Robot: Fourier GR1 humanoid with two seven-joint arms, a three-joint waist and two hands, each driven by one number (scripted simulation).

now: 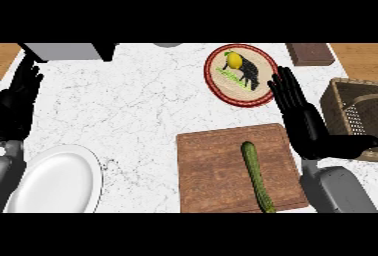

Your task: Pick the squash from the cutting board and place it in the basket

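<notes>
A long green squash (256,175) lies lengthwise on the wooden cutting board (210,172), toward the board's right side. The woven basket (341,102) stands at the right edge of the counter, partly cut off by the view. My right hand (303,117) is open with straight fingers pointing away from me, between the board's right edge and the basket, touching neither the squash nor the basket. My left hand (18,102) rests open at the far left edge, fingers up.
A white plate (59,180) sits at the lower left. A round decorated plate (240,72) holding a lemon (234,60) lies behind the board. A grey box (63,50) stands at the back left and a dark brown block (310,53) at the back right.
</notes>
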